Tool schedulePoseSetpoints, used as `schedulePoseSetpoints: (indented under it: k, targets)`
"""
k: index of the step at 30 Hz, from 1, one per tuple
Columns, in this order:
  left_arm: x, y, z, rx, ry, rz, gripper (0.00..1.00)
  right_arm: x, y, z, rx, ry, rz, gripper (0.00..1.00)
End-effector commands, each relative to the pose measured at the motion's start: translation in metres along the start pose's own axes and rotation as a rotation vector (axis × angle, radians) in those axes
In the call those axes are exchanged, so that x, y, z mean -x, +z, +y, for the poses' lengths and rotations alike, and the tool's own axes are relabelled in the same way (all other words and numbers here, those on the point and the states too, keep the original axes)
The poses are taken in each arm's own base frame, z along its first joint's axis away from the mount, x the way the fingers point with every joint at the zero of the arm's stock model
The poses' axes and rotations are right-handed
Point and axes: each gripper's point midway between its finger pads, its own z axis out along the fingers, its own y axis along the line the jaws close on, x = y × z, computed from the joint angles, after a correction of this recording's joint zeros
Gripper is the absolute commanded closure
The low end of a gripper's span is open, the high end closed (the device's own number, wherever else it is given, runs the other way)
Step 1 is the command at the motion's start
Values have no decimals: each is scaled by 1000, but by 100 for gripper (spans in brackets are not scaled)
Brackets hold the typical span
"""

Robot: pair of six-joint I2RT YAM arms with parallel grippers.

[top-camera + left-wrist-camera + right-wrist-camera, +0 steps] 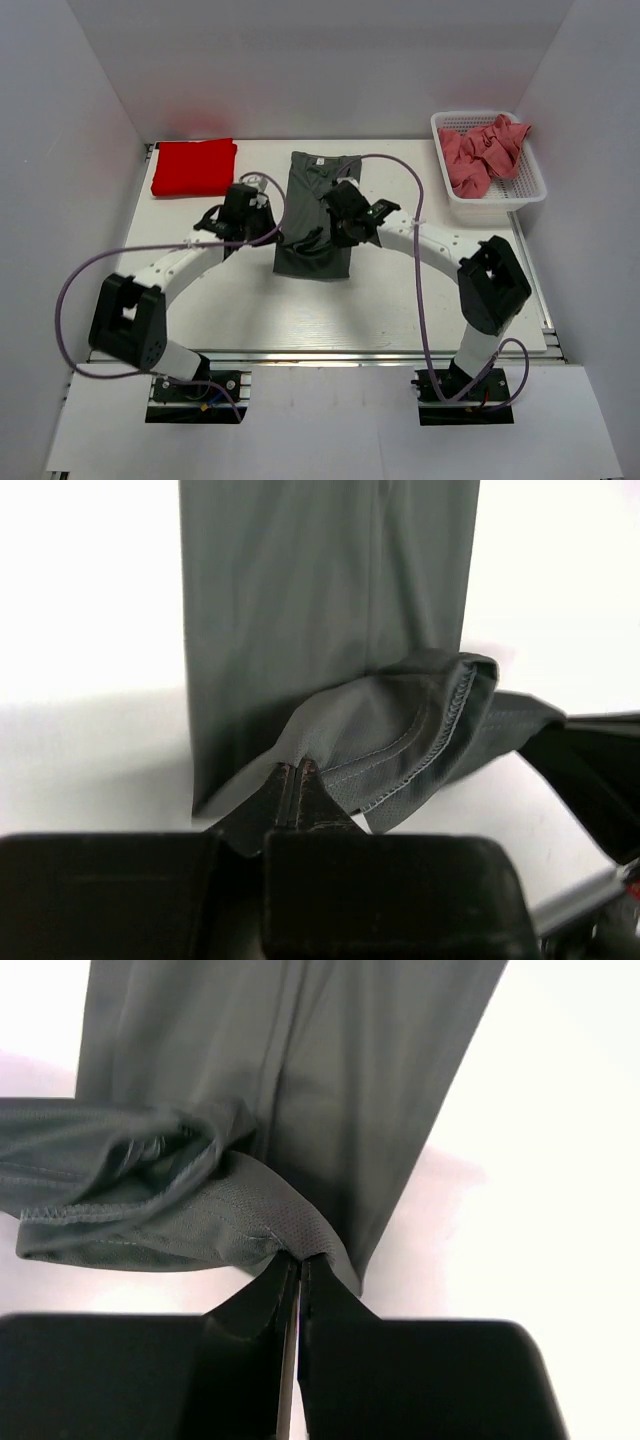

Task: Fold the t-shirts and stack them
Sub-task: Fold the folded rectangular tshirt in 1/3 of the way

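Observation:
A dark grey t-shirt lies as a long narrow strip on the table's middle, collar at the far end. My left gripper is shut on its near left corner. My right gripper is shut on its near right corner. Both hold the hemmed near edge lifted and curled over the strip. A bright red t-shirt lies folded at the far left. Dusty pink t-shirts are piled in the basket.
A white mesh basket stands at the far right of the table. White walls close in the back and both sides. Purple cables loop from both arms over the table.

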Motion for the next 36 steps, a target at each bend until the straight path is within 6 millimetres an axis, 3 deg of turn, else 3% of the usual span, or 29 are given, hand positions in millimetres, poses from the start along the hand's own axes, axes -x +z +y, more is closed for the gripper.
schedulePoseSetpoints:
  k: [1,2,4,5,7,9,13,19,20,22,23,24,25,27,28,29,30,31,32,33,35,36]
  targets:
    - [38,14,-7,28,7,-65,100,35,3,-12,-28,-4,-46,100]
    - [54,16,-11,25,13,-84,100,45,6,-18,-33,14,-57,100]
    - [53,33,-6,56,7,-47,100,52,12,-18,-27,30,-59,100]
    - [67,35,-14,44,10,-69,100,57,16,-23,-26,33,-55,100]
    - [76,42,-13,54,2,-65,100,63,24,-26,-14,45,-46,100]
    - [75,56,-9,66,9,-44,100,73,26,-29,-7,41,-59,100]
    - [80,68,4,103,-9,-26,100,74,44,-41,-13,66,-33,100]
    - [89,84,0,72,-15,-19,100,84,64,-46,31,136,-19,100]
    - [84,90,3,81,-27,-3,100,77,79,-50,30,142,10,100]
    - [94,94,2,67,-30,-19,100,88,80,-45,70,176,-8,100]
    - [96,96,2,67,-30,-21,100,84,91,-51,59,194,9,100]
    - [100,103,1,66,-30,-22,87,88,94,-51,52,226,3,96]
    - [105,106,7,82,-45,-32,81,104,93,-50,64,248,-28,92]
    - [115,117,9,78,-67,-34,68,111,107,-64,45,277,-40,79]
    - [122,118,15,88,-87,-39,59,125,110,-70,48,273,-73,73]
    - [128,120,13,83,-85,-49,53,138,109,-72,64,276,-102,59]
    - [146,117,11,76,-88,-81,49,136,115,-72,75,273,-85,50]
    - [148,116,17,92,-100,-69,24,147,109,-71,118,252,-98,43]
    - [152,114,16,99,-100,-75,6,146,105,-66,163,249,-82,33]
    - [159,107,17,102,-105,-85,0,146,105,-67,169,231,-87,28]
    - [159,97,17,111,-104,-98,0,155,83,-58,207,196,-140,15]
    - [156,86,16,105,-92,-110,0,144,69,-56,219,166,-142,10]
